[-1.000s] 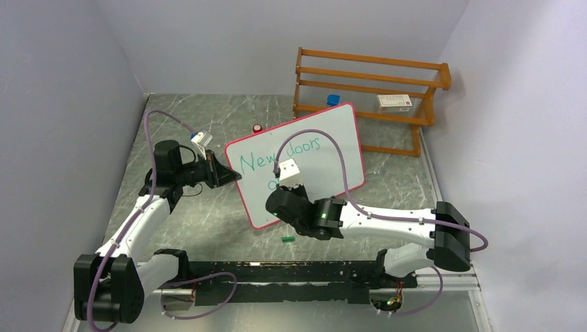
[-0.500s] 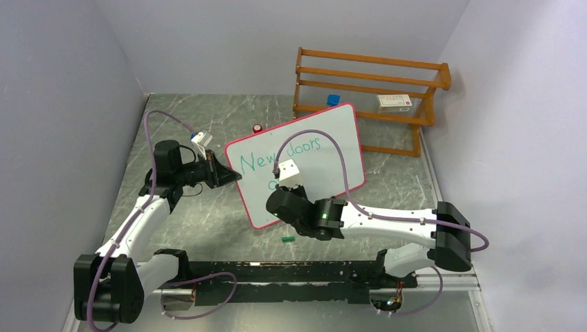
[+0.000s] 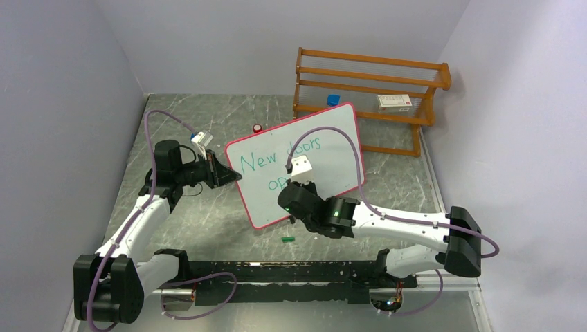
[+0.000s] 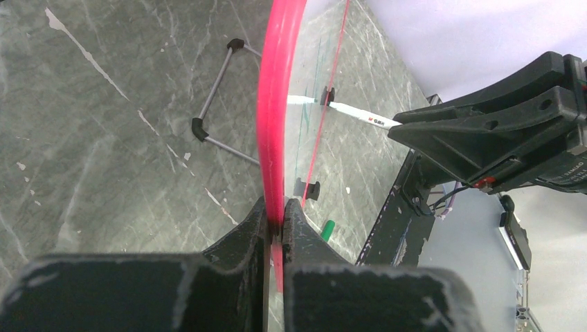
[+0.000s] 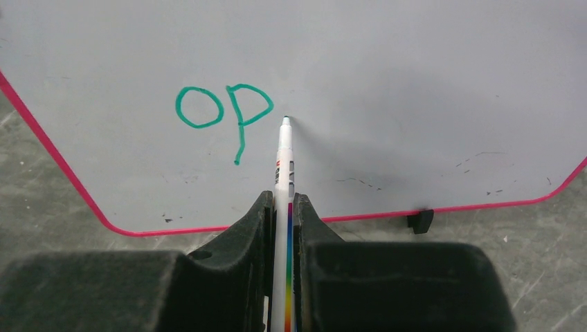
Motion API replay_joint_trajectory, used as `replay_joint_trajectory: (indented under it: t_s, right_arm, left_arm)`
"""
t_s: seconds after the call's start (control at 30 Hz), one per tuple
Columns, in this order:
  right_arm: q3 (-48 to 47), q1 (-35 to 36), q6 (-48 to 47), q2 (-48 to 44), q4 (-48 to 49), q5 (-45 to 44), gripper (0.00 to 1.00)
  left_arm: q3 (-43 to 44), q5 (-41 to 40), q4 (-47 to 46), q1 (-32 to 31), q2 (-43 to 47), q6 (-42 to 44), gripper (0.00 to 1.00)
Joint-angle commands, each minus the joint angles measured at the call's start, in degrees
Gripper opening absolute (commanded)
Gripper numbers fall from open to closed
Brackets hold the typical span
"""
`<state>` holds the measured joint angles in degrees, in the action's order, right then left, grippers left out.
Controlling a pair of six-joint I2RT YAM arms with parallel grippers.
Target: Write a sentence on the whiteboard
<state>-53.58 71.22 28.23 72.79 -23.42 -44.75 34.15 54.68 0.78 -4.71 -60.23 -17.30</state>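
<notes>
Whiteboard: one.
Left tool: pinching its rim.
Right tool: pinching one marker.
Sentence: two words plus "op".

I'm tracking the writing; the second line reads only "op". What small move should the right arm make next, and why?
Probably stroke the next letter: the marker tip sits at the whiteboard just right of "op", and the left gripper clamps the rim.

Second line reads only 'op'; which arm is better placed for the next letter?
Right. The right gripper is shut on the marker, tip at the whiteboard just right of the sentence's last letter. The left gripper clamps the board's rim, steadying it.
</notes>
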Motion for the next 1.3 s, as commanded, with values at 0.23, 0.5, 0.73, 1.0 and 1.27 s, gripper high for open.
replay_joint_trajectory:
  t_s: [0.23,0.5,0.73,1.0,1.27]
  right_arm:
    - [0.7,-0.8,-0.5,0.4,3.0,0.0,0.0]
    - [0.3,-0.8,-0.7,0.6,3.5,-0.4,0.0]
    - [0.2,-1.1,-0.7,0.6,3.2,-1.2,0.0]
    - [0.8,-1.7,-0.8,0.2,3.3,-1.4,0.0]
    - [0.8,-2.2,-1.3,1.1,4.5,-0.4,0.0]
  left_arm:
    - [1.0,-2.2,2.6,0.1,-0.8,2.0,0.05]
    - [1.0,-2.0,2.5,0.1,-0.8,1.9,0.05]
    - [1.0,-2.0,2.4,0.1,-0.9,1.8,0.05]
    - [0.9,-2.0,2.5,0.1,-0.9,1.8,0.05]
    - [0.8,-1.9,2.4,0.1,-0.8,1.8,0.05]
